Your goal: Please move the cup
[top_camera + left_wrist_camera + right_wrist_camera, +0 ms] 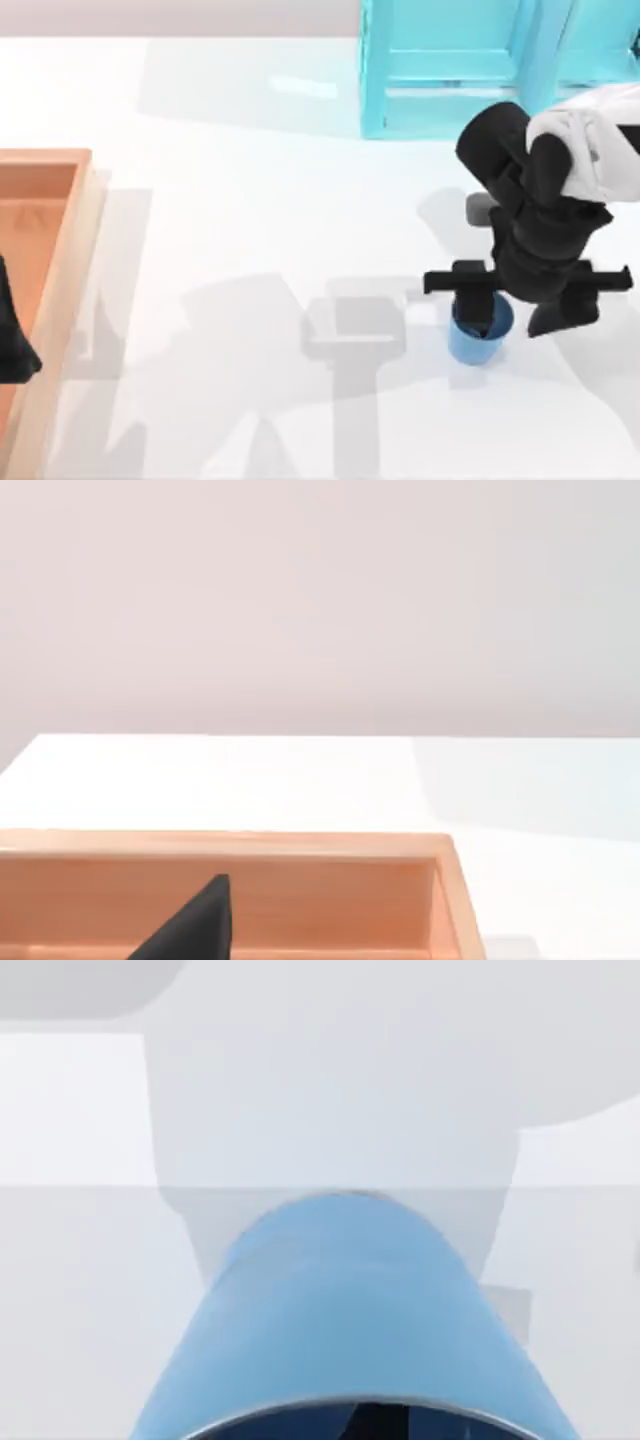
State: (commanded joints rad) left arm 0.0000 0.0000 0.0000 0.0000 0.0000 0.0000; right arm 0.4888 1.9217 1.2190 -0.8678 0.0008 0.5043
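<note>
Left arm: we keep our left gripper (12, 345) parked over the wooden tray (70, 250) at the table's left edge.
Cup: the cup (478, 335) stands upright right of centre, in front of the turquoise shelf (450, 70).
Handling: we judge it light, stiff and smooth; best held at the rim or wall.
Right gripper: our right gripper (480, 305) sits directly over the cup's rim; we cannot tell, perhaps hidden, whether its fingers are apart or clamped.

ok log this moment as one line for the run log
right tool: at cup rim, right side of table | cup: upright, front of turquoise shelf | left tool: parked over wooden tray
</note>
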